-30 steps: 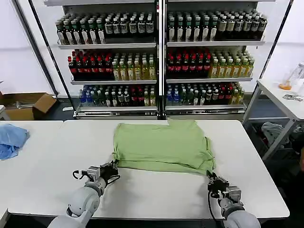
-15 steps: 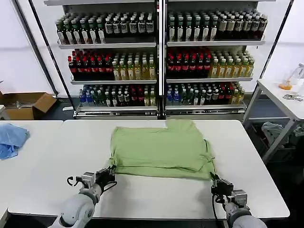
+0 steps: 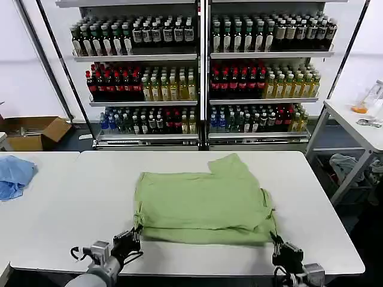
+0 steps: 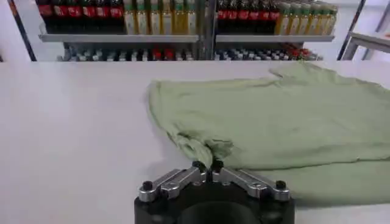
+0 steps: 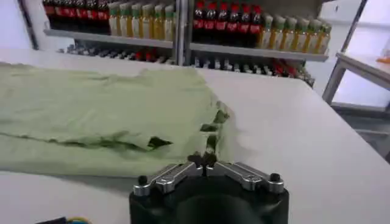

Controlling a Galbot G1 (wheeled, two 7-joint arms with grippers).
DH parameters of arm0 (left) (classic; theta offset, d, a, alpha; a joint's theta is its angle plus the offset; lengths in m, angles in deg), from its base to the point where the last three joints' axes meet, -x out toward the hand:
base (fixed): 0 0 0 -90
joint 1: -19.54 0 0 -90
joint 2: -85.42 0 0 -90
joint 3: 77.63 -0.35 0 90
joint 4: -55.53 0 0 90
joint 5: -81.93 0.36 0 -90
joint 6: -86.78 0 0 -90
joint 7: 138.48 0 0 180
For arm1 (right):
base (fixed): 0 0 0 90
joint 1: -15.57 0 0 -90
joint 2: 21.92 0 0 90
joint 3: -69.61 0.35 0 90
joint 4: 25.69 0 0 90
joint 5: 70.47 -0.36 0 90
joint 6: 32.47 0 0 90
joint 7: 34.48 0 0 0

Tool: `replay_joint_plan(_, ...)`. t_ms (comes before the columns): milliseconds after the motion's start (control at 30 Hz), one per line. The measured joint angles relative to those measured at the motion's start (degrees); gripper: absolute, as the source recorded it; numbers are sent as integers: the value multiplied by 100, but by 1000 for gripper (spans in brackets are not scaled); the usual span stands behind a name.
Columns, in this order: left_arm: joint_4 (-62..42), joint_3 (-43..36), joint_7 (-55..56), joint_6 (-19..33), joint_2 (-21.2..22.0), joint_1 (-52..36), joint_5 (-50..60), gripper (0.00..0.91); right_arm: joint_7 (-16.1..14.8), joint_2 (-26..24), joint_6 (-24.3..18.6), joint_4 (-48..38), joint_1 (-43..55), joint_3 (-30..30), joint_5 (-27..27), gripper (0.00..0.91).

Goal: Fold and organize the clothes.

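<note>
Light green soft-fabric shirt (image 3: pixel 203 200) spread flat mid-table, half folded. Left gripper (image 4: pixel 207 165) pinched shut on near-left corner, right gripper (image 5: pixel 205 159) clamped on near-right corner. Probably light, limp, prone to sagging and bunching — best held at corners, taut

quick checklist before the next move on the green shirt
1. Left claw shut on the shirt's near left corner: ok.
2. Right claw shut on the near right corner: ok.
3. Shirt fully on the table: ok.
4. Near edge even between the claws: ok, roughly straight in the head view.
5. Shirt flat: not ok, cloth bunches at both corners.
6. Blue cloth away from the shirt: ok.
</note>
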Motion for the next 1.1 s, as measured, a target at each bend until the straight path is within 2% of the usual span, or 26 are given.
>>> replay_joint_plan(333,757,415,-44,-137,-161,666,259,907,177,-51,-492,145,42,113,276,907)
replay_joint_plan(633,827,692,-61,-19,-469,479,-144,907,476,-338,-630,-110,929,-70,-23,907)
replay_joint_plan(800,622,659,-62,4,-623,58,-389,907,679,-460,-479,-495,1803,-394,-409,907)
replay_joint_plan(1100,-106,204,-11,-109,-698,-1098,-671,907,847,-417,259,-1765,3729,-1305,-1251,907)
